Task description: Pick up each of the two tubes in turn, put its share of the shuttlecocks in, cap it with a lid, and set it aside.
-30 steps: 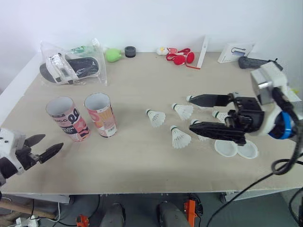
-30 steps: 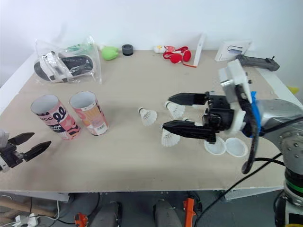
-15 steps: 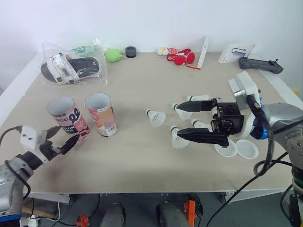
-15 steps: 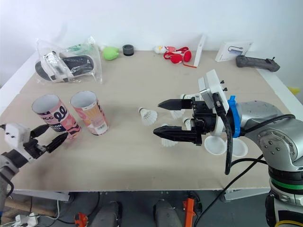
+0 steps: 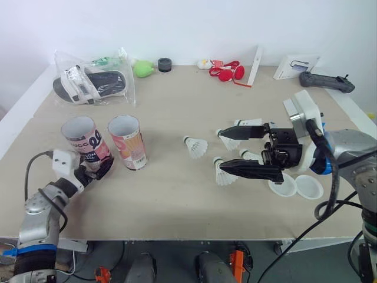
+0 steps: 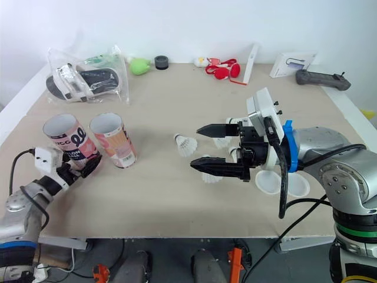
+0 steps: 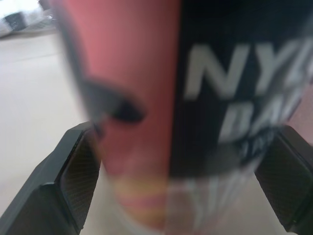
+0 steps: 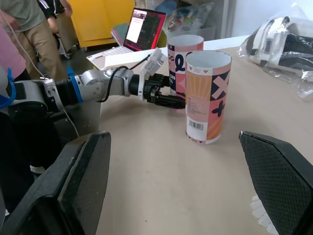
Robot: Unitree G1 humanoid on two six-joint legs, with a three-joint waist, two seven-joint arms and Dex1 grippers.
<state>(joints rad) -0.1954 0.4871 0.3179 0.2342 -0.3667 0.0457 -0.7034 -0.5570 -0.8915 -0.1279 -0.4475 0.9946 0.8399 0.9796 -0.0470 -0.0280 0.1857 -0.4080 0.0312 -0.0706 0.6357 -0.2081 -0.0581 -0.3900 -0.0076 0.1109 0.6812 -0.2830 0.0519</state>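
The left pincer (image 5: 96,170) gapes wide at the foot of the pink-and-black tube (image 5: 84,140), one finger to either side of it in the left wrist view; whether the pads touch cannot be told. The tube stands upright on the desk (image 5: 177,206), straight ahead of the pincer, with the second tube (image 5: 126,141) just beside it on the robot's right. The right pincer (image 5: 220,151), also open and empty, hovers over the shuttlecocks (image 5: 194,146), well apart, so the left arm is judged the one for this grasp.

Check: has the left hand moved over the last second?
Yes. The left hand has travelled rightward from the left edge of the table to the base of the left tube.
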